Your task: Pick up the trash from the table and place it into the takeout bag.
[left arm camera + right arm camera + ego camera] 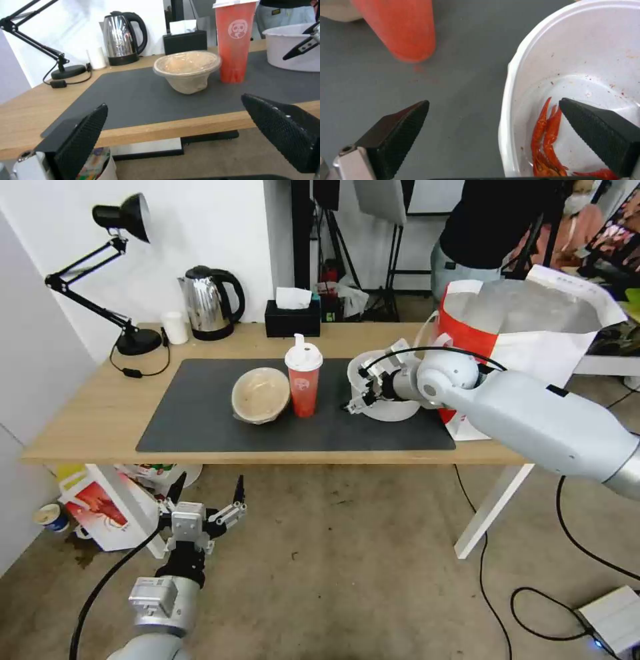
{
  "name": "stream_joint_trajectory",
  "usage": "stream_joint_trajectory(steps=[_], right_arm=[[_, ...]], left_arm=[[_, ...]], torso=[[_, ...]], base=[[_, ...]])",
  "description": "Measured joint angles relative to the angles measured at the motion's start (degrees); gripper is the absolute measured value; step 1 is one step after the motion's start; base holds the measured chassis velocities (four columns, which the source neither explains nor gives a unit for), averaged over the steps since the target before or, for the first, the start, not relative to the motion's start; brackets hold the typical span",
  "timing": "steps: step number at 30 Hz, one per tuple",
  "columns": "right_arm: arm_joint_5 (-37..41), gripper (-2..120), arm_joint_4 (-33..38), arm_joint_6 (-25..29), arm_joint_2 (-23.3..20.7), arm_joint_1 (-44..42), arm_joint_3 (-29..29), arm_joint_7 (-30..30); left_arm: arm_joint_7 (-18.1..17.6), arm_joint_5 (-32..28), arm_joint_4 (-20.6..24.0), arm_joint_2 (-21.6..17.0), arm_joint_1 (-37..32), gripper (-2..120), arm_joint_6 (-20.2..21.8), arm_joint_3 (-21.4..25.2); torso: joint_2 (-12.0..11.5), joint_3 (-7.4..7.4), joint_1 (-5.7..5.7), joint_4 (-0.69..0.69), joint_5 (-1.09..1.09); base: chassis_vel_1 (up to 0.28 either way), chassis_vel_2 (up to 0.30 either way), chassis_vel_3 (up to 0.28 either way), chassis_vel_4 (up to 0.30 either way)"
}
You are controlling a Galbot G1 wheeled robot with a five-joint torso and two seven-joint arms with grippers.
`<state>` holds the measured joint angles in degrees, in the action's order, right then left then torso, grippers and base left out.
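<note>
Right wrist view showed the right gripper (pixel 493 112) spread wide over the white bowl's (pixel 586 62) rim, red scraps (pixel 546 140) inside. Left gripper (pixel 207 500) hung wide apart in front of the table (pixel 87 413).

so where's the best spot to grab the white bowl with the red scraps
Probably its thin rim on the side facing the red cup, from above. The white bowl is wide and open-topped; the right pincer is open and straddles that rim, one finger inside, one over the mat.
</note>
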<state>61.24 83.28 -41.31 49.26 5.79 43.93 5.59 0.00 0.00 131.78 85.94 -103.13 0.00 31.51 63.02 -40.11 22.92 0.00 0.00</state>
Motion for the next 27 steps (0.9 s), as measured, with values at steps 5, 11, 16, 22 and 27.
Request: stream_joint_trajectory(steps=[5, 11, 16, 22, 27], right_arm=[[-0.76, 100, -0.88, 0.0, 0.77, -0.34, 0.24, -0.06], [-1.42, 100, -1.96, 0.07, 1.65, -0.63, 0.41, -0.26], [-1.49, 99, -2.12, 0.07, 1.79, -0.7, 0.45, -0.49], [-1.5, 71, -2.34, 0.01, 2.18, -0.55, 0.72, -1.51], [-1.33, 52, -2.16, 0.0, 2.17, -0.14, 0.87, -2.06]], left_arm=[[0.0, 0.0, 0.0, 0.0, 0.0, 100, 0.0, 0.0], [0.0, 0.0, 0.0, 0.0, 0.0, 100, 0.0, 0.0], [0.0, 0.0, 0.0, 0.0, 0.0, 100, 0.0, 0.0], [0.0, 0.0, 0.0, 0.0, 0.0, 100, 0.0, 0.0], [0.0, 0.0, 0.0, 0.0, 0.0, 100, 0.0, 0.0]], torso=[[0.0, 0.0, 0.0, 0.0, 0.0], [0.01, 0.01, -0.01, 0.0, -0.01], [0.0, 0.01, -0.01, 0.0, 0.0], [-0.01, 0.0, -0.01, 0.0, 0.01], [-0.01, 0.0, -0.01, 0.0, 0.0]], base=[[0.0, 0.0, 0.0, 0.0], [0.0, 0.0, 0.0, 0.0], [0.0, 0.0, 0.0, 0.0], [0.0, 0.0, 0.0, 0.0], [0.0, 0.0, 0.0, 0.0]])
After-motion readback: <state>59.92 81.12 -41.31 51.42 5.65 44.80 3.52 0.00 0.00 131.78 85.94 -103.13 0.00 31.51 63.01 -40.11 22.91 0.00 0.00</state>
